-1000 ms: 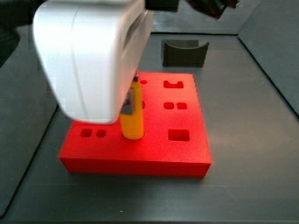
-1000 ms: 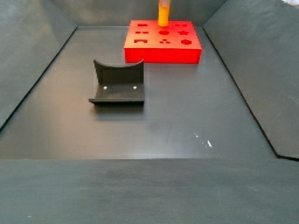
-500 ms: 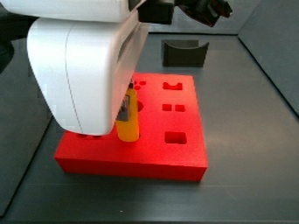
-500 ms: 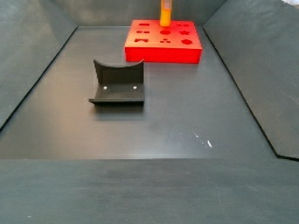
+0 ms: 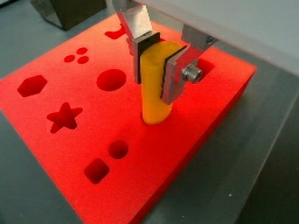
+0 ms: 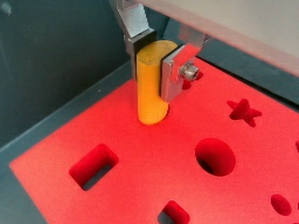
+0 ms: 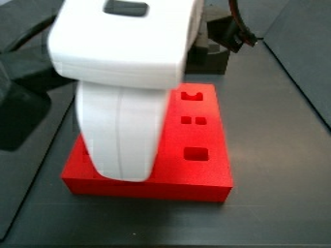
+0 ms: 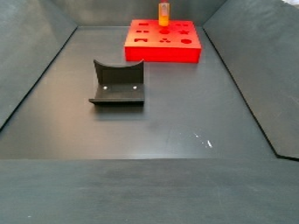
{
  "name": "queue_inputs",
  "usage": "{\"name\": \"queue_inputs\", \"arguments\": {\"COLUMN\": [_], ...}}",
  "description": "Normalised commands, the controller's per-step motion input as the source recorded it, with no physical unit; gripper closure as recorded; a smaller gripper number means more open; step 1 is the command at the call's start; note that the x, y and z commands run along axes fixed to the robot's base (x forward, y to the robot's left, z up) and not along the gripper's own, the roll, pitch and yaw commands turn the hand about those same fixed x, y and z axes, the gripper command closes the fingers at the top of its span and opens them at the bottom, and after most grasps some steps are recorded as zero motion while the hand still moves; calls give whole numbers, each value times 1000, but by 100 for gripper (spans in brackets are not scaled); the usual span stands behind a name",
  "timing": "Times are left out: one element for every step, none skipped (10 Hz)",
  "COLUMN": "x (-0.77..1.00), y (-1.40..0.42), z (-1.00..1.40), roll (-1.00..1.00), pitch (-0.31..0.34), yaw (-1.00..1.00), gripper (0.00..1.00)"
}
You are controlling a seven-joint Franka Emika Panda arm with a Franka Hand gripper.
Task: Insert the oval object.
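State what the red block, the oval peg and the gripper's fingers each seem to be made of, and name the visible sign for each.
Red block: probably moulded or printed plastic; matte, uniform colour, crisp cut-out holes.
Oval peg: likely plastic; smooth orange-yellow sides with a faint sheen.
Fingers of the gripper, shut on the peg above the block: apparently metal; flat, silver, reflective plates with a screw.
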Motion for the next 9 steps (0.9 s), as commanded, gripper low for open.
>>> {"name": "queue_inputs", "arguments": {"x": [323,300,91,217,251,246,229,154,0], "y": [-120,9,346,417,354,260,209,94,0], "z": [-243,-354,-420,-480,-560,-549,-560,-303,0], "roll": [260,0,-267,-346,-300,-280,-243,-114,0], "pitch": [229,127,0,-34,-61,-99,-111,-74,0], "yaw": [309,189,0,0,26,0,0,0,0], "gripper": [100,100,100,100,100,100,100,100,100]}}
